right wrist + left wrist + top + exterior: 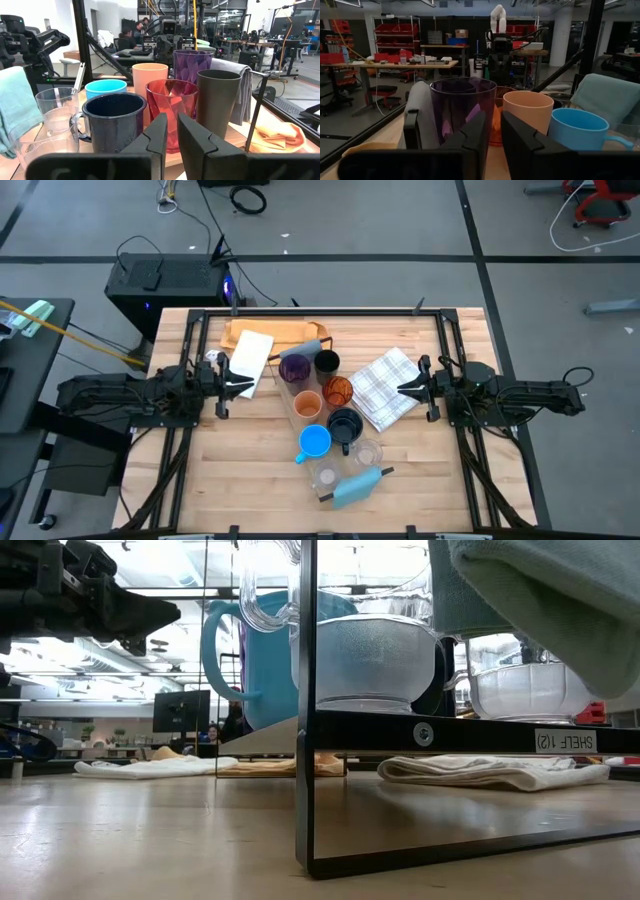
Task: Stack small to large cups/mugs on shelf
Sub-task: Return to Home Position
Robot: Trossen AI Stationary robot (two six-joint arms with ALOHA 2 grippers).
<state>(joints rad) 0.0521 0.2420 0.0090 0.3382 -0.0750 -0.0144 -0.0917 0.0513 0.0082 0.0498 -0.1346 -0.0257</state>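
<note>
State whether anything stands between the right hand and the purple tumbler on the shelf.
Yes. The black cup and the dark orange cup stand side by side in front of the purple tumbler, facing the right hand.

left arm (120, 395): folded low, lying level, pointing inward toward the other arm
left gripper (240, 383): holds nothing; fingers (470, 140) drawn together, only a thin slit between them
right arm (520, 398): mirrors it, folded low, level, pointing inward
right gripper (408, 389): holds nothing; fingers (200, 145) drawn together, thin slit between; well apart from left gripper
</note>
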